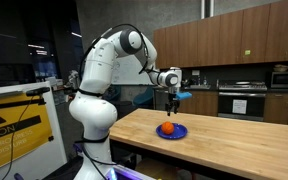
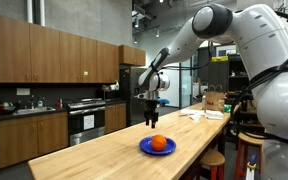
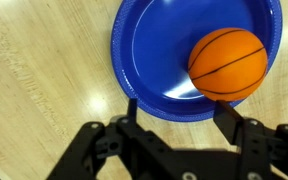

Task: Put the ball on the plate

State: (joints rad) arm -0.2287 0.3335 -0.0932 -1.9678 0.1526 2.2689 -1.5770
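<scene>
Gripper (image 3: 177, 116) jaws spread, holding nothing, hovering over blue plate (image 3: 149, 60). Orange ball (image 3: 228, 63) rests on it, off-centre near rim. Risk, as I judge: if I clip plate or wooden counter (image 3: 44, 90), ball rolls over the shallow rim.

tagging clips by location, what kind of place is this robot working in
Most likely a kitchen, perhaps a shared one in an office or lab building: wooden wall cabinets line the back, a stainless oven is built in below them, and a long wooden countertop fills the foreground.
</scene>
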